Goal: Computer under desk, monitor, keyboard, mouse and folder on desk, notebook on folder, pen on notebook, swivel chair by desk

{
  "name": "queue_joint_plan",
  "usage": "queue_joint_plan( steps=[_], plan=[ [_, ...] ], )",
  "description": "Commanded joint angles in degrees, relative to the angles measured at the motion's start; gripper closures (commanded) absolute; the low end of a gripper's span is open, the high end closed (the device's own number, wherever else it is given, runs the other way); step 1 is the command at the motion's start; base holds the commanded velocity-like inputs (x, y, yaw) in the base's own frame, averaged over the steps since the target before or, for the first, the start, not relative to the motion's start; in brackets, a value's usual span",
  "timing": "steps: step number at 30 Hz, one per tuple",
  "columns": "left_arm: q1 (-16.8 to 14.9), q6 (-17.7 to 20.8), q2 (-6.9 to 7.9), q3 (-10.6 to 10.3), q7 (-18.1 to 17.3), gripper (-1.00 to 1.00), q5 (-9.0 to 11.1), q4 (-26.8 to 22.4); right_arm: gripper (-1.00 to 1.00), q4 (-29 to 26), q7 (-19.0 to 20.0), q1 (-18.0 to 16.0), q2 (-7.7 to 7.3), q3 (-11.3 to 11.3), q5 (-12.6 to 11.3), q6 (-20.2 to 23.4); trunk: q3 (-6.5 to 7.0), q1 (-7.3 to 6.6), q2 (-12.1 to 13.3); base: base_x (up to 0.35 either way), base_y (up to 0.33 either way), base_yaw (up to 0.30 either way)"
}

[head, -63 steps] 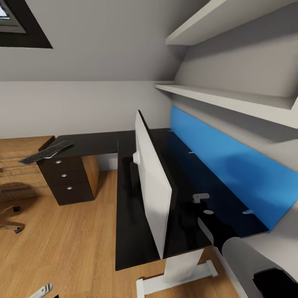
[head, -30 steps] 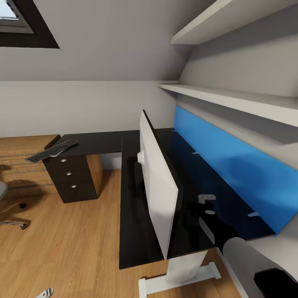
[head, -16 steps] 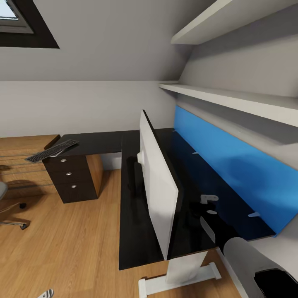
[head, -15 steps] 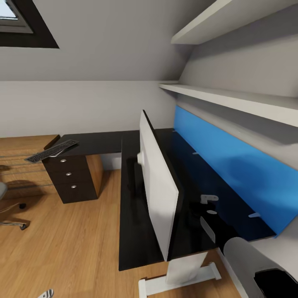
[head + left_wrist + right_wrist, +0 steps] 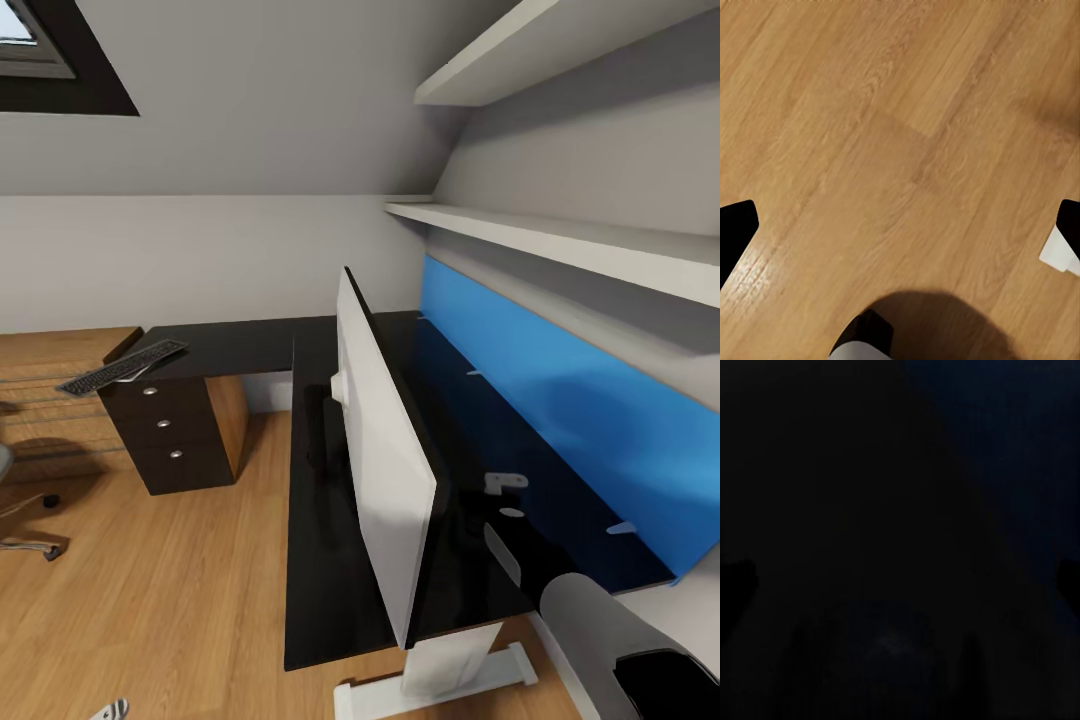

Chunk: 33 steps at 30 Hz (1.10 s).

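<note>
The left fingers (image 5: 900, 225) are spread wide, their dark tips at the two sides of the left wrist view, holding nothing above bare wood floor (image 5: 870, 112). A small white edge (image 5: 1061, 251) sits by one tip; what it is I cannot tell. The right fingers (image 5: 900, 577) hang over a dark glossy surface, the tips faint at both sides of that view and apparently spread, with nothing between them.

In the head view the right arm (image 5: 600, 640) reaches over the near end of the black tabletop (image 5: 320, 560). The monitor (image 5: 385, 470) stands upright on it, edge-on, just beside the arm. The keyboard (image 5: 122, 367) lies well apart on the far wing of the tabletop, above the drawers (image 5: 165, 425). A chair (image 5: 20, 520) base shows at the left edge. A blue panel (image 5: 560, 420) backs the tabletop under shelves (image 5: 560, 240).
</note>
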Motion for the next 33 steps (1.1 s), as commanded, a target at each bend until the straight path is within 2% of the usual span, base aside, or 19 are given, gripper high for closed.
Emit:
queue_joint_plan(
  steps=[1, 6, 12, 22, 27, 33],
  plan=[
    [-0.02, 0.32, 0.00, 0.01, 0.24, -1.00, 0.61, -0.12, -1.00, -0.12, -0.43, -0.02, -0.07, 0.46, -0.53, 0.86, -0.06, 0.00, -0.04, 0.003, 0.000, 0.000],
    [-0.02, 0.31, 0.02, 0.04, 0.25, -1.00, 0.62, -0.13, -1.00, -0.11, -0.44, -0.02, -0.07, 0.34, -0.62, 2.06, -0.06, 0.00, -0.04, 0.001, 0.000, 0.000],
    [-0.02, 0.31, 0.02, 0.14, 0.26, -1.00, 0.63, -0.14, -1.00, -0.17, -0.44, -0.02, 0.00, -0.15, -0.76, 5.60, -0.06, 0.00, -0.04, 0.000, 0.000, 0.000],
    [-0.02, 0.31, 0.02, 0.21, 0.26, -1.00, 0.63, -0.14, -1.00, -0.20, -0.37, -0.02, 0.02, -0.28, -0.87, 8.23, -0.06, 0.00, -0.04, 0.000, 0.000, 0.000],
    [-0.02, 0.31, 0.02, 0.21, 0.26, -1.00, 0.63, -0.14, -1.00, -0.20, -0.35, -0.02, -0.06, -0.29, -2.73, 9.01, -0.06, 0.00, -0.04, 0.000, 0.000, 0.000],
    [-0.02, 0.31, 0.02, 0.19, 0.26, -1.00, 0.63, -0.14, -1.00, -0.20, -0.35, -0.02, -0.03, -0.29, -3.21, 9.14, -0.06, 0.00, -0.04, 0.000, 0.000, 0.000]
  ],
)
